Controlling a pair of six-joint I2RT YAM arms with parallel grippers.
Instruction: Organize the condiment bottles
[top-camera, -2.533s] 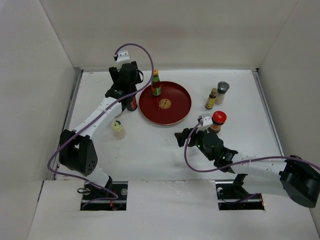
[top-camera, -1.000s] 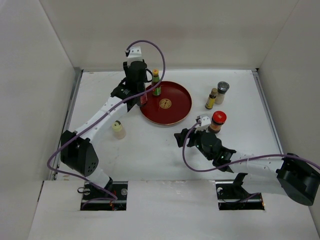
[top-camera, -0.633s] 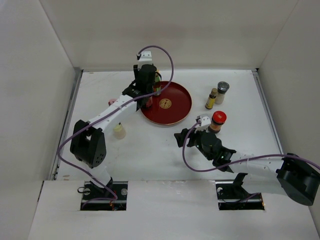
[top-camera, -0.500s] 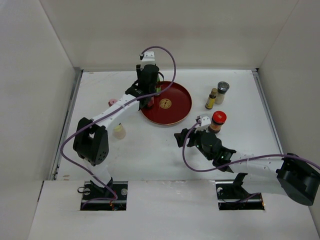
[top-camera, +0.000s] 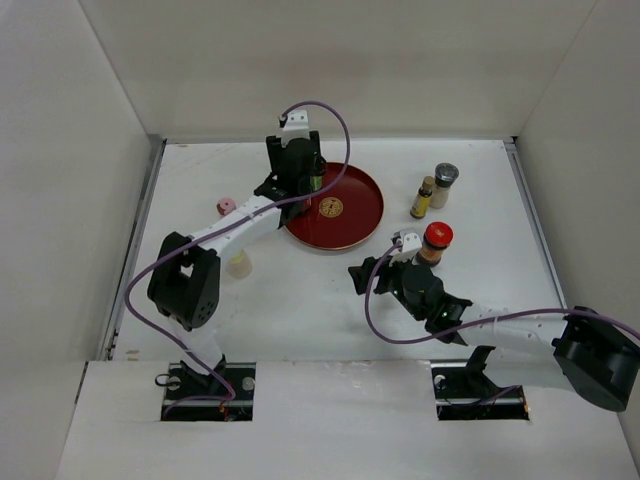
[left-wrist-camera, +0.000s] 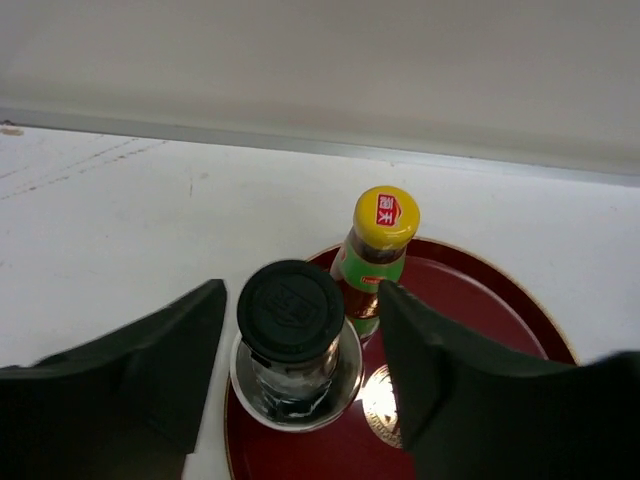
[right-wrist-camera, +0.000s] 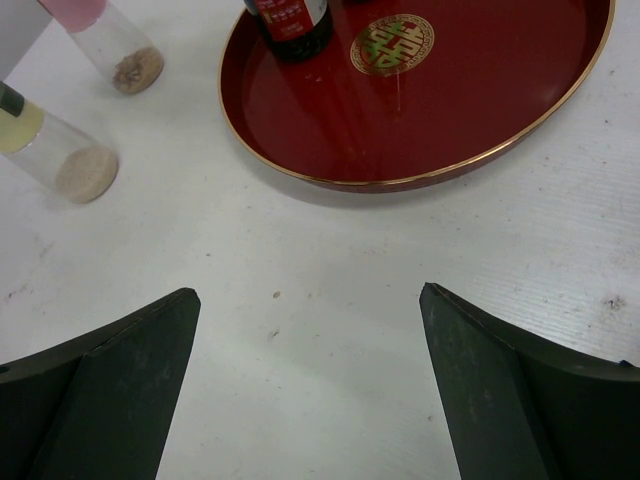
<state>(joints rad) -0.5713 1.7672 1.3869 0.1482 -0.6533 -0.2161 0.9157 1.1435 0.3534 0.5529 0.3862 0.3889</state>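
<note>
The tall clear black-capped bottle (left-wrist-camera: 291, 340) stands upright on the left rear of the round red tray (top-camera: 360, 208), just beside the green yellow-capped bottle (left-wrist-camera: 375, 258). Moments before, it was held over the table (top-camera: 300, 300) at the tray's left. The left gripper (left-wrist-camera: 300, 300), clamped on it a second ago, now brackets it with fingers eased apart, a sliver of gap on each side. The arm's shift has uncovered the pink-capped bottle (top-camera: 226, 206); the cream bottle (top-camera: 238, 262) stands near it. Right of the tray, the yellow brown-capped bottle (top-camera: 423, 197), grey-lidded shaker (top-camera: 443, 183) and red-lidded jar (top-camera: 435, 240) are unmoved. The right gripper (right-wrist-camera: 308, 292) hovers near the tray's front rim as before, jaws spread wide, empty.
</note>
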